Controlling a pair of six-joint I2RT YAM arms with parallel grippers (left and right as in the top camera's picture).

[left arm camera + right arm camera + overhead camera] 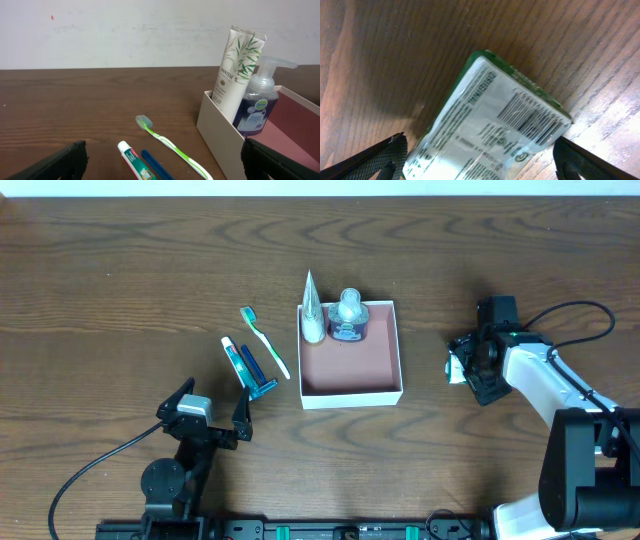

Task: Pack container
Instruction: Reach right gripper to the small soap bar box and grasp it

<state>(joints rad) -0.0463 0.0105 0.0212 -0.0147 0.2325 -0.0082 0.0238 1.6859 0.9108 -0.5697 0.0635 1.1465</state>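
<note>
The container [352, 392] is a white square box with a pink inside, at the table's middle. A white tube [313, 312] and a pump soap bottle [348, 318] stand in its far end; both also show in the left wrist view, the tube [235, 75] and the bottle [257, 106]. A green toothbrush [266, 342], a toothpaste tube [234, 358] and a blue item [256, 372] lie left of it. My left gripper [215, 404] is open and empty, near them. My right gripper [470, 366] is open around a green-and-white packet [500, 115] on the table right of the container.
The left wrist view shows the toothpaste [136, 161], the toothbrush [170, 145] and the container's near wall [220, 135] just ahead of the left fingers. A black cable [570, 310] loops behind the right arm. Bare wood lies all around.
</note>
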